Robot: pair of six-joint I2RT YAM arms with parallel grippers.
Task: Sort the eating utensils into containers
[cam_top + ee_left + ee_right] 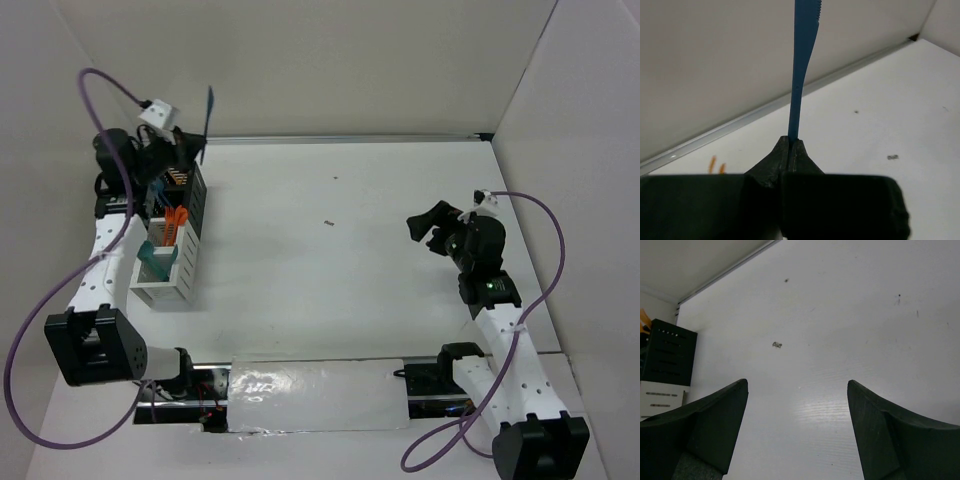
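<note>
Dark blue plastic knife (801, 75) is gripped by its handle in the left gripper (790, 142). The jaws are closed tight on it, and the serrated blade points away from the wrist. From above, the knife is seen held in the air at the far end of the containers (165, 287), close to the black bin (192, 205). Orange utensils (176, 220) and teal utensils (160, 258) are stood in bins nearer the arm bases.

The step in hand is judged to be the placing of this knife. Next it would need to be lined up over a fitting bin, lowered and let go.

The right gripper (796, 385) is held wide open with nothing in it, above the table (330, 290) and well apart from the bins. The table is white and slightly glossy, marked by a small dark speck (328, 223). Plain pale walls enclose it on the far side and on both flanks.
</note>
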